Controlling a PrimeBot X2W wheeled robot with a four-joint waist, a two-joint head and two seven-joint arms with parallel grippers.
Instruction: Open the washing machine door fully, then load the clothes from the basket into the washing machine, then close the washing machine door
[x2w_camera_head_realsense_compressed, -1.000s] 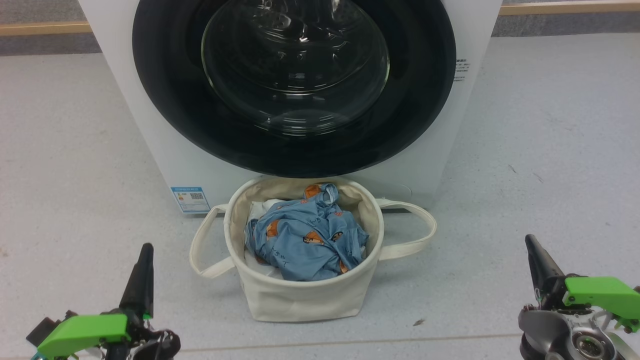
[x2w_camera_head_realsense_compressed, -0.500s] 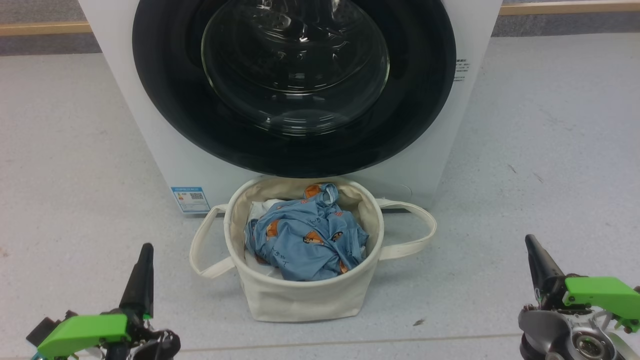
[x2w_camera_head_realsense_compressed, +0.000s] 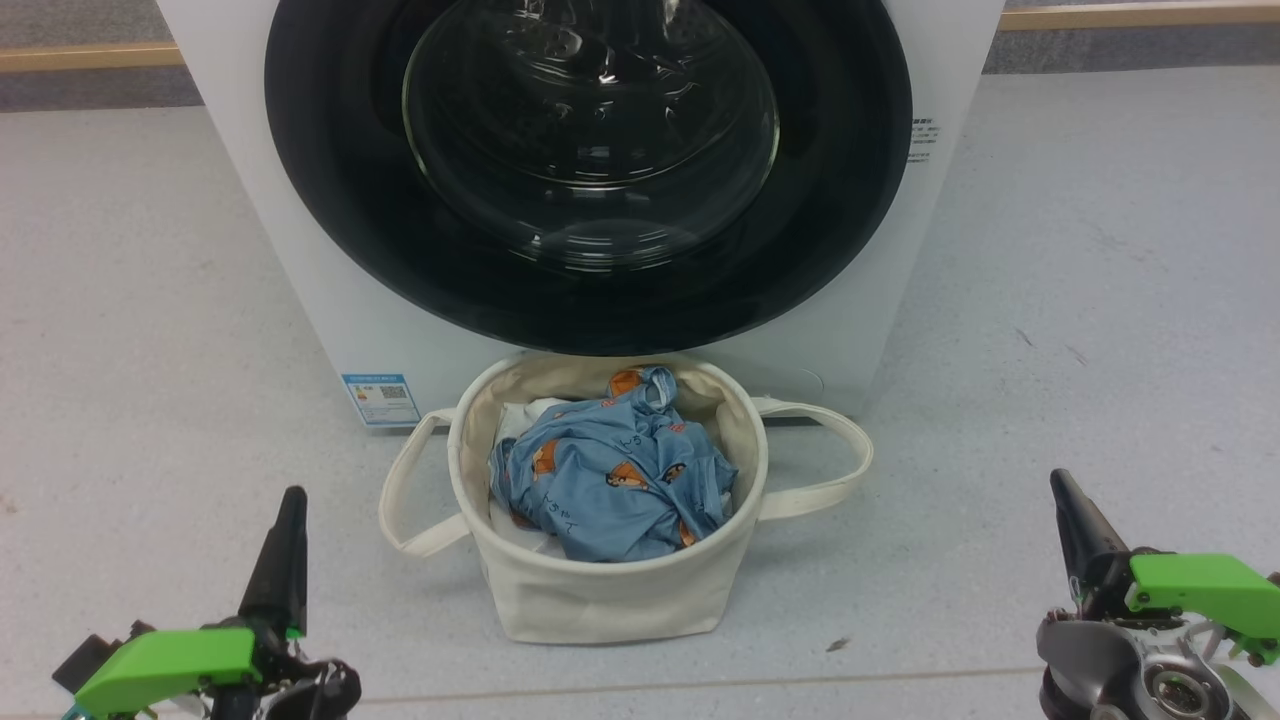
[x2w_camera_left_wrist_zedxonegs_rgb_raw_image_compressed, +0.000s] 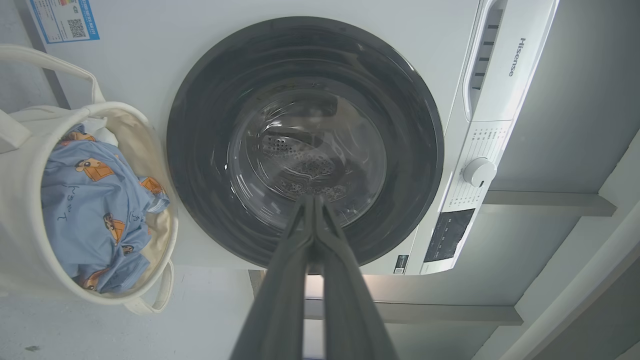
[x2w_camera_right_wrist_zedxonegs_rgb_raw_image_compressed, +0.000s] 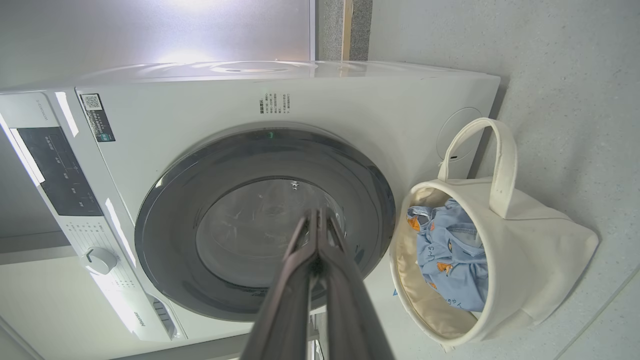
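Left wrist view: the left gripper (x2w_camera_left_wrist_zedxonegs_rgb_raw_image_compressed: 314, 199) has its jaws pressed together on nothing, tips touching. Straight beyond those tips stands the washing machine door (x2w_camera_left_wrist_zedxonegs_rgb_raw_image_compressed: 305, 100), its black rim seemingly flush against the white washing machine (x2w_camera_left_wrist_zedxonegs_rgb_raw_image_compressed: 150, 50), though the angle leaves the latch unclear. To the left of the jaws in that view sits the basket (x2w_camera_left_wrist_zedxonegs_rgb_raw_image_compressed: 17, 225), with the clothes (x2w_camera_left_wrist_zedxonegs_rgb_raw_image_compressed: 95, 215) bunched inside it. Right wrist view has the right gripper (x2w_camera_right_wrist_zedxonegs_rgb_raw_image_compressed: 318, 214) likewise, jaws clenched and empty, the door beyond their tips and the basket just to their right, close before the machine's front. From the head view, both pairs of jaws point up at the lower corners, well apart from the basket, which stands between them on the floor (x2w_camera_head_realsense_compressed: 1050, 300).
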